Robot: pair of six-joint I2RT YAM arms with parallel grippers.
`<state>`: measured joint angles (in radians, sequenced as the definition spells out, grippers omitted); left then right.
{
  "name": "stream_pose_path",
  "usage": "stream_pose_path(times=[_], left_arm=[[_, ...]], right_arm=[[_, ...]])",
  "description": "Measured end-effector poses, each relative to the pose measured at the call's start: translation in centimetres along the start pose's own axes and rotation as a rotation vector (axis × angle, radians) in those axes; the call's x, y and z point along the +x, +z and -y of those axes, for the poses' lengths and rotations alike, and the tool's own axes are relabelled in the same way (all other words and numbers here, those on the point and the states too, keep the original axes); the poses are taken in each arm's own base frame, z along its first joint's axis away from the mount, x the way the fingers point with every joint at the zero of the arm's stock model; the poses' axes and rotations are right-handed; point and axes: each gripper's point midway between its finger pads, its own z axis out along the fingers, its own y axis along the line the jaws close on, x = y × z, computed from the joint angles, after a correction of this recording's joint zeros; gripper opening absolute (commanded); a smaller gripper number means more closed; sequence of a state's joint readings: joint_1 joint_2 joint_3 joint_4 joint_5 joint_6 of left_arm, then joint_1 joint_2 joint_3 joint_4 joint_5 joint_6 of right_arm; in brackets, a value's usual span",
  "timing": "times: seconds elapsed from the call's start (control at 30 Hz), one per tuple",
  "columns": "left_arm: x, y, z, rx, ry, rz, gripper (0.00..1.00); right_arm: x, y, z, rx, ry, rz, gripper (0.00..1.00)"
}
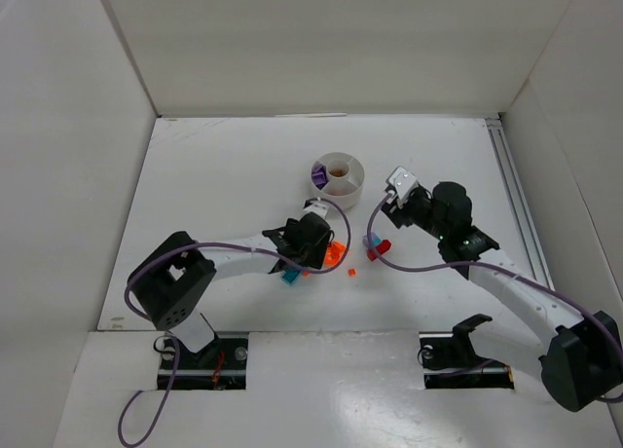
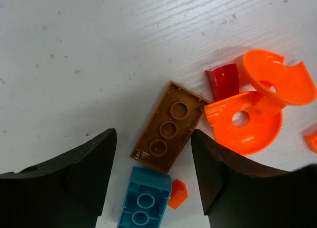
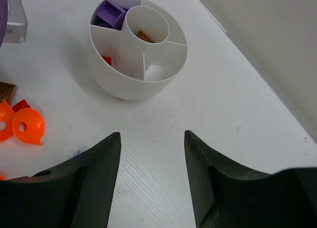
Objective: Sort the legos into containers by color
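One brown lego (image 2: 169,126) lies between the left claw's (image 2: 153,136) fingers.

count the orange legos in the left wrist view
4. One round piece right of the brown plate, a second round piece overlapping it above, a tiny chip beside the teal brick, a cut-off piece at the right edge. Others may be out of frame.
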<state>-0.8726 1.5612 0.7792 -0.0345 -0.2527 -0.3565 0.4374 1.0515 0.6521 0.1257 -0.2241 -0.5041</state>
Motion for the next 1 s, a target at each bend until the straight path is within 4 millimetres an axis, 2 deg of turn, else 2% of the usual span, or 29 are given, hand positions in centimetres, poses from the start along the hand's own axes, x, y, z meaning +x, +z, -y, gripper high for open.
stream_pose_path(times=[0.13,0.3,0.4,0.43,0.53,0.67,0.8,0.87,0.93,1.0], left_arm=[[-0.4,0.7,0.4,-0.036,0.013,0.0,0.49],[-0.9,1.1,1.3,-0.059,0.027,0.021,0.29],[-0.9,1.0,1.1,-0.09,0.025,0.03,0.28],[-0.9,1.0,0.8,-0.108,0.02,0.033,0.25],[-0.9,0.8,-0.4,-0.176,-0.003,0.041,0.25],[-1.5,0.0,-1.9,-0.26,-0.027,0.053,0.24],[-5.3,-1.9,-2.7,-0.282,-0.103,0.142,0.24],[-8.4,-3.2,-2.9,-0.275,-0.166,0.225,0.24],[-11.7,-4.8,-3.2,-0.262,-0.229,0.324,0.34],[-14.8,-6.4,-2.9,-0.233,-0.283,0.433,0.37]], right_arm=[[0.4,-0.4,0.4,0.01,0.007,-0.004,0.59],[0.9,-1.1,0.8,0.026,0.015,-0.005,0.6],[1.2,-1.5,1.0,0.035,0.019,-0.005,0.6],[1.3,-1.7,1.1,0.039,0.02,-0.003,0.6],[1.3,-2.2,1.4,0.047,0.025,0.003,0.6],[0.4,-3.3,2.1,0.077,0.022,0.037,0.6],[-0.8,-4.6,2.8,0.106,0.012,0.079,0.62],[-1.2,-5.4,2.9,0.12,0.007,0.093,0.63],[-1.5,-6.0,3.2,0.137,0.002,0.105,0.63],[-1.5,-6.5,3.4,0.151,-0.001,0.111,0.64]])
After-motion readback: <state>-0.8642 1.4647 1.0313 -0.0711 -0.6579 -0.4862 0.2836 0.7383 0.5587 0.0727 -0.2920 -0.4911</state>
